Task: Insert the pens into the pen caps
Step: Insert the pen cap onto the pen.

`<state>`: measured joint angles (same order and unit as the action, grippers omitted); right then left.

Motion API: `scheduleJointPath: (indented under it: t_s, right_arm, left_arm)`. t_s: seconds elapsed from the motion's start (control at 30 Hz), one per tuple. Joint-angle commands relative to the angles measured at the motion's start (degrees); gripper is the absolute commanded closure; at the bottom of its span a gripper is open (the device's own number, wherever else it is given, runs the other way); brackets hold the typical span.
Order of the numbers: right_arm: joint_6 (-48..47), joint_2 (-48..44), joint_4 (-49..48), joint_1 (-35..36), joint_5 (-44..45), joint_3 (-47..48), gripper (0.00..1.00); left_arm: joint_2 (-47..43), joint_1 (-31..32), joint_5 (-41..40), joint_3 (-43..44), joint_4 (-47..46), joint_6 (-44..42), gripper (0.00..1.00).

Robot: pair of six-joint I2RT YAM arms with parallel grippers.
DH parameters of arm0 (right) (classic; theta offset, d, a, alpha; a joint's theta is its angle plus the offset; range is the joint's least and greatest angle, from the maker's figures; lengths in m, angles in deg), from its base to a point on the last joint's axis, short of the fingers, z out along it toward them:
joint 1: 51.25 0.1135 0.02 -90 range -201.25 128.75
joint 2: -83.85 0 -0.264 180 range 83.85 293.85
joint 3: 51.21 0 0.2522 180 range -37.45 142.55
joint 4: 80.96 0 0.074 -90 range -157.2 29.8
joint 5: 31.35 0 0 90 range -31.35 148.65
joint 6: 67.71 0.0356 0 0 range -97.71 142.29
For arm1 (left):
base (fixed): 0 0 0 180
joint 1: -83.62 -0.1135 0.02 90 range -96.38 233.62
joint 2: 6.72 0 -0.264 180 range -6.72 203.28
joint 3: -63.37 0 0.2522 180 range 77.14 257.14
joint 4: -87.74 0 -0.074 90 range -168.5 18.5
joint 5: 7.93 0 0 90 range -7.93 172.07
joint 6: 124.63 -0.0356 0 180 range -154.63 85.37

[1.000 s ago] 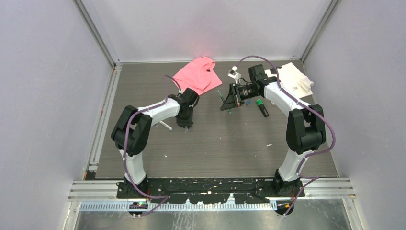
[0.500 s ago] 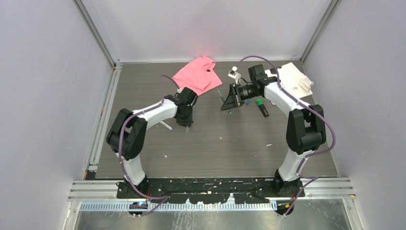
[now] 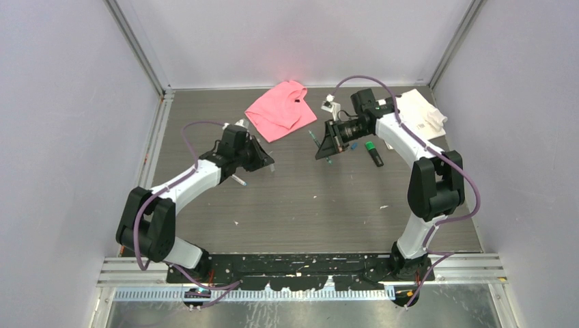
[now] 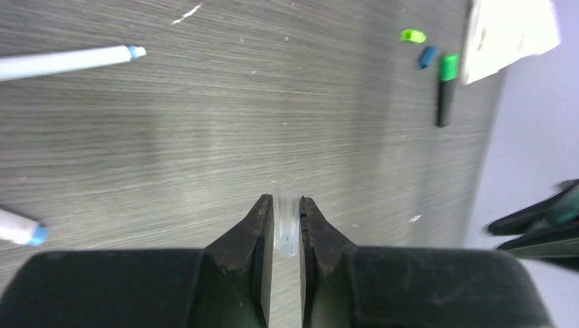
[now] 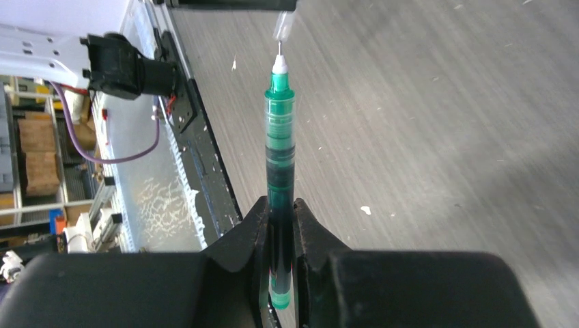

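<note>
A clear pen cap (image 4: 287, 229) is pinched between the tips of my left gripper (image 4: 287, 203), held off the table with its open end pointing away. My left gripper (image 3: 268, 164) points right, across the table. My right gripper (image 5: 280, 206) is shut on a green pen (image 5: 280, 137), whose fine tip sticks out ahead. In the right wrist view the clear cap (image 5: 283, 26) shows just beyond that tip. From above, my right gripper (image 3: 326, 145) faces the left one with a gap between them.
A white pen with a blue tip (image 4: 68, 60) and another white pen (image 4: 19, 229) lie on the table. A green cap (image 4: 412, 35), a blue cap (image 4: 427, 57) and a black highlighter (image 3: 373, 153) lie near the white cloth (image 3: 423, 113). A pink cloth (image 3: 280, 109) lies at the back.
My left arm has lifted off the table and swung back left. Its gripper has turned from pointing down to pointing right, with the clear cap in it. The right arm has barely moved.
</note>
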<state>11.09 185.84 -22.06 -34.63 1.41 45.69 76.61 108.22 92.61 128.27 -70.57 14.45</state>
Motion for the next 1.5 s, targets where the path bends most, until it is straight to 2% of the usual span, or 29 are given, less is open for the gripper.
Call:
scheduleJointPath:
  t_s: [0.0, 0.13, 0.27, 0.37, 0.7, 1.47]
  right_arm:
    - [4.5, -3.7, -7.6, 6.1, 4.0, -4.6, 0.99]
    - [7.4, -3.4, -12.5, 11.1, 8.6, -7.5, 0.99]
    - [11.0, -3.0, -16.7, 13.6, 12.0, -9.5, 0.99]
    - [14.6, -2.3, -18.9, 14.4, 13.5, -10.9, 0.99]
    - [15.9, -0.7, -19.2, 15.5, 14.2, -9.5, 0.99]
    - [14.4, 0.8, -16.9, 16.3, 13.0, -7.3, 0.99]
  left_arm:
    - [-2.3, -0.9, 5.0, -5.9, -20.8, 16.3, 0.99]
    - [-1.9, -0.9, 3.4, -9.7, -29.3, 24.5, 0.99]
    - [-2.2, -0.9, 1.6, -10.8, -31.8, 27.4, 0.99]
    - [-2.9, -0.9, 1.3, -10.8, -31.4, 28.0, 0.99]
    - [-3.5, -0.7, 1.2, -11.6, -31.2, 28.8, 0.99]
    - [-1.6, -0.7, 2.7, -11.0, -31.0, 28.4, 0.99]
